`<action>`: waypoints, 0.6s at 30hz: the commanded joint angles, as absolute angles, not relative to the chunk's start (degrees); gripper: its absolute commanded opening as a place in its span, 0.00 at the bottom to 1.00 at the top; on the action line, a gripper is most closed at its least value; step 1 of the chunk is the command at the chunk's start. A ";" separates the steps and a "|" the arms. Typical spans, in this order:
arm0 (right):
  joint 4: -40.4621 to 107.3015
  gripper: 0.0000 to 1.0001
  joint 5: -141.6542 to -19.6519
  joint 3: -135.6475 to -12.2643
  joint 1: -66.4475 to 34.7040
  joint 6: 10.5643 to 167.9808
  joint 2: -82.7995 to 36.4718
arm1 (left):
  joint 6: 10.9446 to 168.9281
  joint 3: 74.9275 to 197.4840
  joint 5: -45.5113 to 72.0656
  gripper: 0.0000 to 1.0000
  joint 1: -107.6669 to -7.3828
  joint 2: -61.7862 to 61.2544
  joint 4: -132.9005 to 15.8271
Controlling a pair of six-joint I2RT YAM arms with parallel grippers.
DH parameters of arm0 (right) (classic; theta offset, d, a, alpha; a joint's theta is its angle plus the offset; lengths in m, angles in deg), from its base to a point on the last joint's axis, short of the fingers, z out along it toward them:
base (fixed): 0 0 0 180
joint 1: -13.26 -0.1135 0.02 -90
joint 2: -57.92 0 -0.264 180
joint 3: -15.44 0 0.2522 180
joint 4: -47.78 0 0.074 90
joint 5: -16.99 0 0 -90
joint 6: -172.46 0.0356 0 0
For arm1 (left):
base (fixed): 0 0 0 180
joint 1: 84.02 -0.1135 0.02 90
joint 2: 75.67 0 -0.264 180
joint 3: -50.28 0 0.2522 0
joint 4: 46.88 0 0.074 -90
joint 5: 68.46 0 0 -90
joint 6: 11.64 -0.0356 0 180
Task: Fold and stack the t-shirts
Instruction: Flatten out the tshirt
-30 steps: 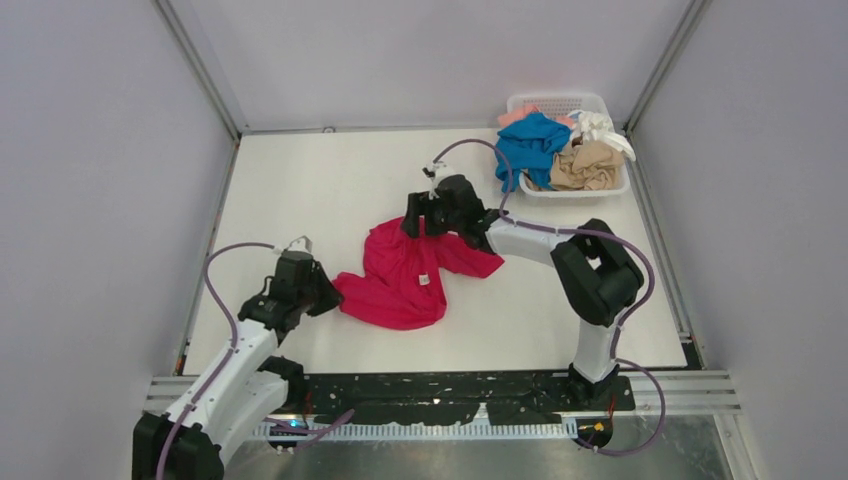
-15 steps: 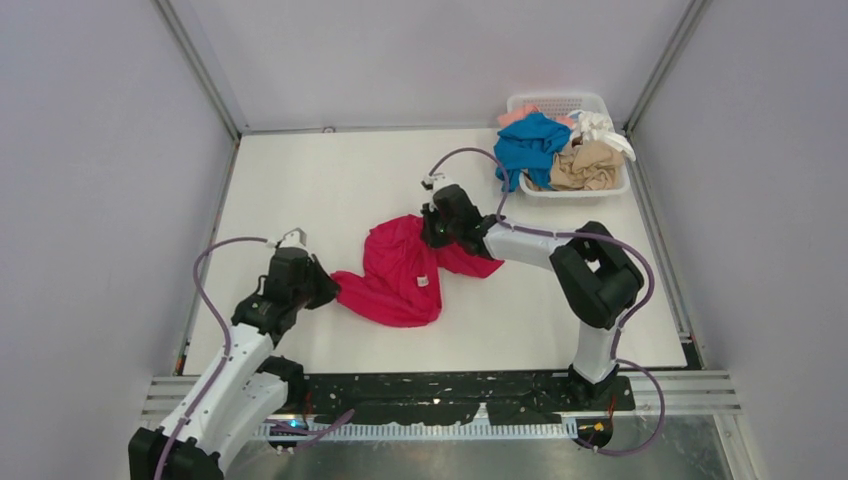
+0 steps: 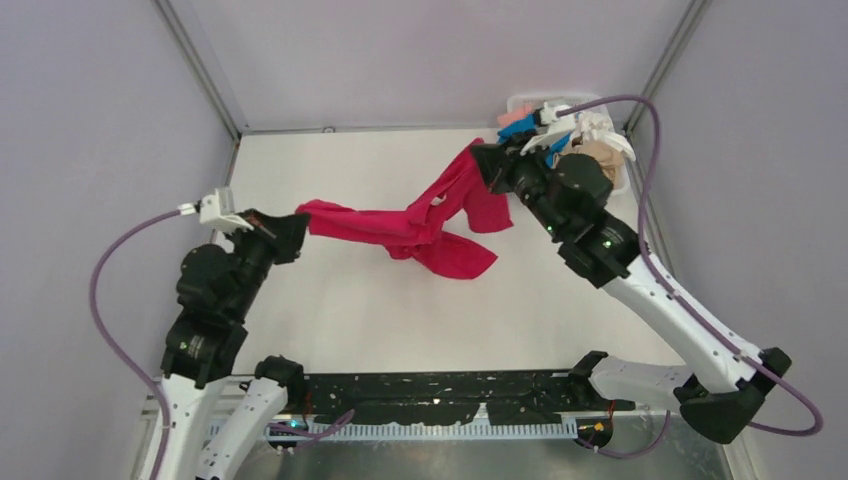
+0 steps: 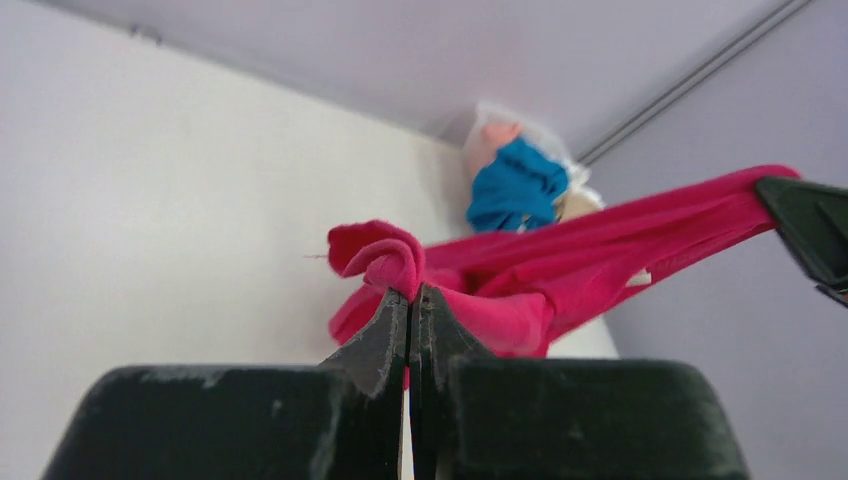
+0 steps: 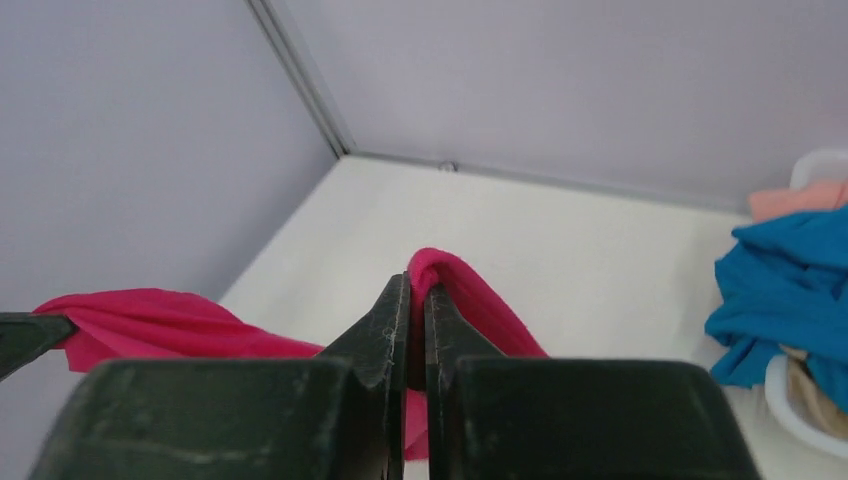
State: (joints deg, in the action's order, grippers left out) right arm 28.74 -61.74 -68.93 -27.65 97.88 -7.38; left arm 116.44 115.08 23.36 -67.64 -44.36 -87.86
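I saw the left gripper (image 3: 291, 226) clamped on one end of the magenta-red t-shirt (image 3: 398, 224); in the left wrist view its fingers (image 4: 385, 335) were pressed together on a bunched fold of the cloth; the right gripper (image 3: 486, 161) was pinched tight on the other end, at the far right side; the shirt hung stretched between both, raised over the table (image 3: 330, 170), and a loose part sagged below the middle; I could not tell if that part touched the surface; behind the right arm, the blue t-shirt (image 5: 785, 280), the tan t-shirt (image 3: 600, 157) and the peach-pink t-shirt (image 5: 800, 198) lay heaped in the white basket (image 3: 522, 101).
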 commanded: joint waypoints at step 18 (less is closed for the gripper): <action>28.24 0.06 -68.92 -105.78 -27.81 87.22 -8.92 | 101.39 159.33 25.92 0.00 -67.50 -30.67 -82.41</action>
